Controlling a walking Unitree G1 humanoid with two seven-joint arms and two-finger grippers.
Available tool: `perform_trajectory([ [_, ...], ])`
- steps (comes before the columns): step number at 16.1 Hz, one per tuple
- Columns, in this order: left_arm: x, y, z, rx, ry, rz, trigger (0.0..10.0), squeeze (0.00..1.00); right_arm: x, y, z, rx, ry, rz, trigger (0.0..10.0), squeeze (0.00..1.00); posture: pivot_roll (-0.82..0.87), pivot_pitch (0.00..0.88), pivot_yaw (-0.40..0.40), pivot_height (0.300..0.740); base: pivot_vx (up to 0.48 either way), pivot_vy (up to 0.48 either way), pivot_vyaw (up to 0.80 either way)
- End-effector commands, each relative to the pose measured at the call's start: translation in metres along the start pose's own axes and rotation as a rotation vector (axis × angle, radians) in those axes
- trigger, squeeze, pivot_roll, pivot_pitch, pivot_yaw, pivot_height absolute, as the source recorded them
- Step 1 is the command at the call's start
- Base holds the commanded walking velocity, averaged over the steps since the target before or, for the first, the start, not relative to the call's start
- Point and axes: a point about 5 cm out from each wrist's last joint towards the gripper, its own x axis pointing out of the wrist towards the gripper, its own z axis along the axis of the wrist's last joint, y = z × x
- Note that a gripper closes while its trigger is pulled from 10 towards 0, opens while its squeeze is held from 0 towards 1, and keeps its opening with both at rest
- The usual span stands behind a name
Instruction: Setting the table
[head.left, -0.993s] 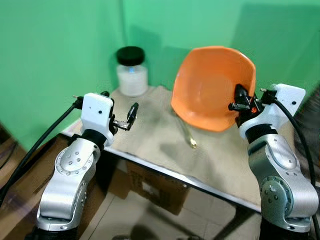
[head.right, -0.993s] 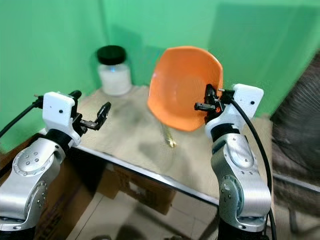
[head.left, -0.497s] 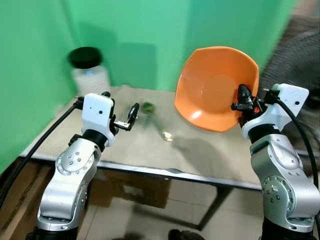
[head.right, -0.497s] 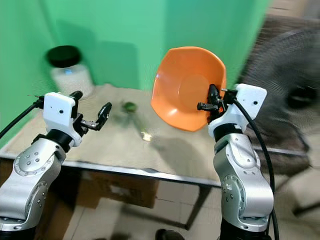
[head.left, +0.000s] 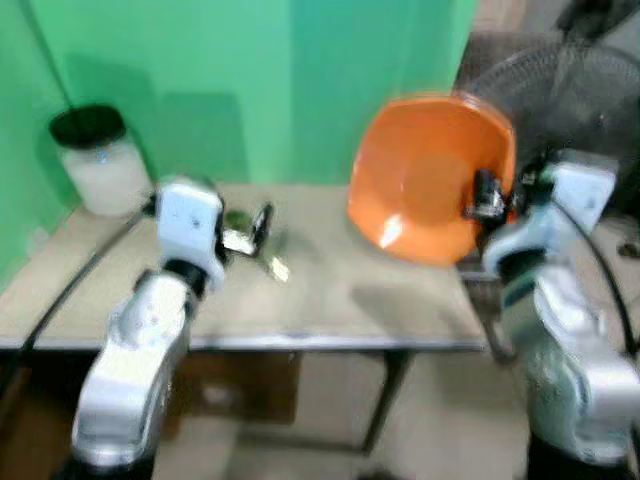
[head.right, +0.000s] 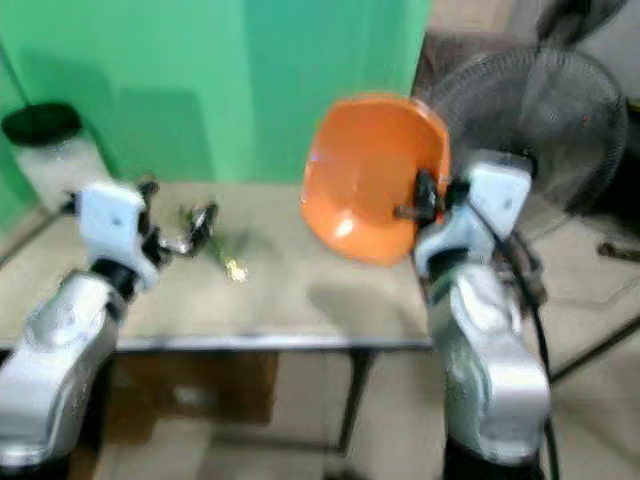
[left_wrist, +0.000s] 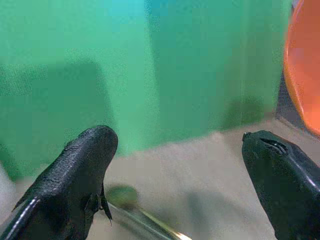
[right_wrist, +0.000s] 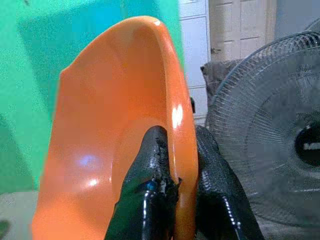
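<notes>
Your view has swung right since a second ago, so the black-lidded jar (head.left: 95, 160) now sits far left, your left gripper (head.left: 262, 222) hangs open over the spoon (head.left: 272, 266), and your right gripper (right_wrist: 175, 165) pinches the glossy orange bowl (head.left: 430, 175) above the table's (head.left: 330, 300) right end.

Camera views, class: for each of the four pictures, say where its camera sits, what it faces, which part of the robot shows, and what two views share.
Left eye view: on the head, facing down at the table; both silver arms show.
Right eye view: beside it, same scene, plus the fan.
Left wrist view: on the left wrist, looking along the open left gripper at the green wall.
Right wrist view: on the right wrist, looking along the right gripper clamping the orange bowl.
Shared: the bowl appears in all four views.
</notes>
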Motion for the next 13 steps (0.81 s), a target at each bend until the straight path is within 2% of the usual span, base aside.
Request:
perform_trajectory([
  [1, 0.0, -0.001, 0.003, 0.005, -0.014, -0.006, 10.0, 0.0, -0.001, 0.002, 0.004, 0.009, -0.018, 0.01, 10.0, 0.0, 0.15, 0.0, -0.044, 0.74, 0.0, 0.48, -0.8],
  [2, 0.001, 0.0, 0.005, 0.034, -0.016, 0.001, 10.0, 0.0, 0.0, 0.002, 0.004, 0.007, -0.018, 0.013, 10.0, 0.0, 0.15, 0.0, -0.045, 0.74, 0.0, 0.0, -0.8],
  [4, 0.001, 0.0, 0.003, 0.024, -0.001, -0.001, 10.0, 0.0, 0.0, 0.003, 0.005, 0.006, -0.018, 0.013, 10.0, 0.0, 0.14, 0.0, -0.045, 0.74, 0.0, -0.399, -0.8],
  [5, 0.001, -0.001, 0.002, -0.033, 0.007, -0.013, 10.0, 0.0, 0.0, 0.003, 0.005, 0.005, -0.018, 0.013, 10.0, 0.0, 0.14, 0.0, -0.044, 0.74, 0.0, 0.48, -0.8],
  [7, 0.003, -0.001, 0.003, -0.006, -0.004, -0.019, 10.0, 0.0, 0.001, 0.003, 0.005, 0.005, -0.018, 0.007, 10.0, 0.0, 0.14, 0.0, -0.039, 0.74, 0.0, 0.478, -0.8],
  [8, 0.004, 0.0, 0.004, 0.024, -0.007, -0.014, 10.0, 0.0, 0.0, 0.003, 0.005, 0.006, -0.019, 0.0, 10.0, 0.0, 0.14, 0.0, -0.035, 0.74, 0.0, 0.0, -0.8],
  [13, 0.006, 0.001, 0.002, 0.014, 0.001, -0.023, 10.0, 0.0, -0.004, -0.007, 0.004, -0.007, -0.02, -0.067, 10.0, 0.0, 0.13, 0.0, -0.014, 0.74, 0.0, 0.0, -0.8],
])
